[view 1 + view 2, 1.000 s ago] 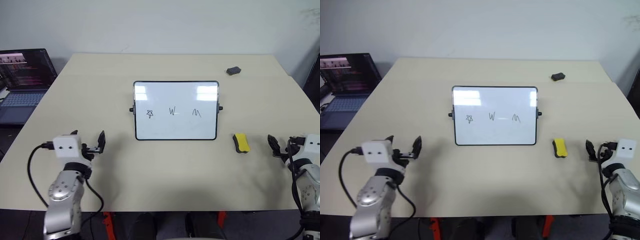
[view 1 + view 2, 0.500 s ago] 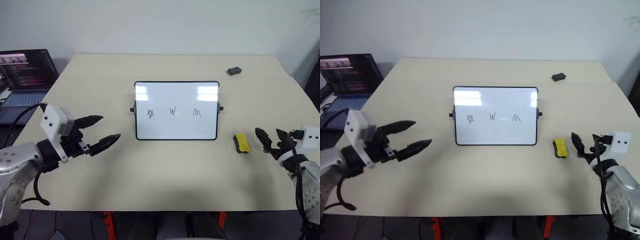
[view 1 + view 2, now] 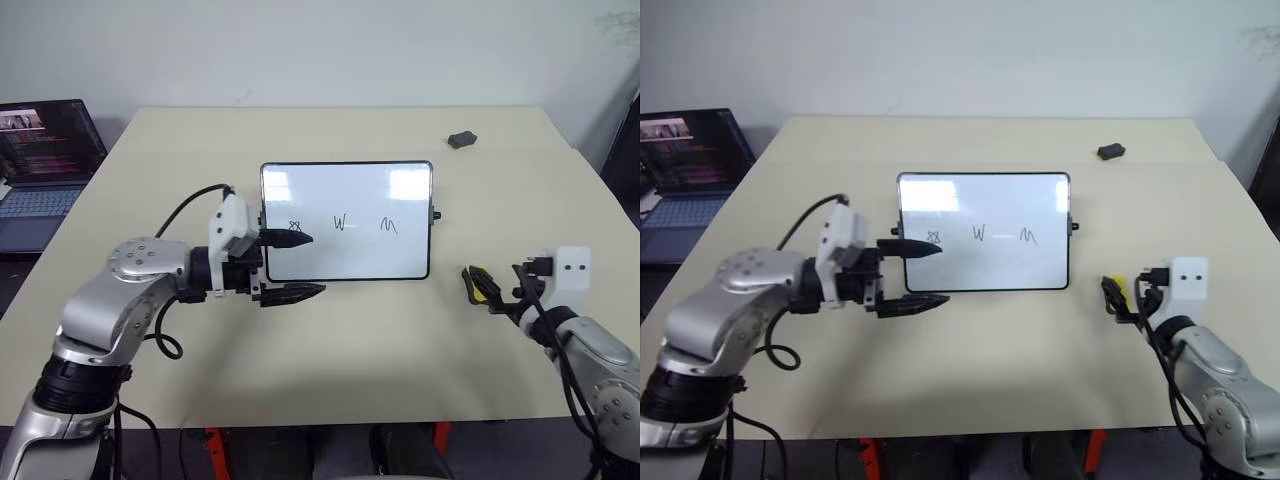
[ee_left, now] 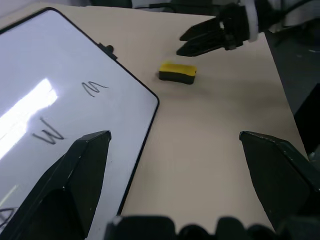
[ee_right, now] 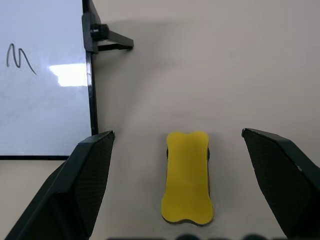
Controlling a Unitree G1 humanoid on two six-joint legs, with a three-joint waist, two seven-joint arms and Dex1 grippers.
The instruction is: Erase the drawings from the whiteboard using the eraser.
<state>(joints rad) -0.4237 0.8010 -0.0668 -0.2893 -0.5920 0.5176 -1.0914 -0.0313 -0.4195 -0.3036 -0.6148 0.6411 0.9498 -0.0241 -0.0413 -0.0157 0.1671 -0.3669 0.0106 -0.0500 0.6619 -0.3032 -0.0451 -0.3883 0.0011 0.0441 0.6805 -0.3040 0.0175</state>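
Eraser [image 5: 188,177]: yellow oblong, black underside, lying flat on the table [image 3: 330,350] just right of the whiteboard's near right corner; long axis runs near to far.

Whiteboard [image 3: 350,190]: propped upright at table centre, face toward the near edge.

Drawings [image 3: 340,224]: star, "W", squiggle in a left-to-right row, unerased.

Dark grey lump [image 3: 461,139]: far right, well apart.

Laptop [image 3: 40,150]: far left, off the table.

Right gripper [image 3: 490,291]: fingers spread wide, aimed forward, eraser between them, untouched.

Left gripper [image 3: 290,266]: fingers spread, pointing right, just before the board's left edge, upper fingertip overlapping the star.
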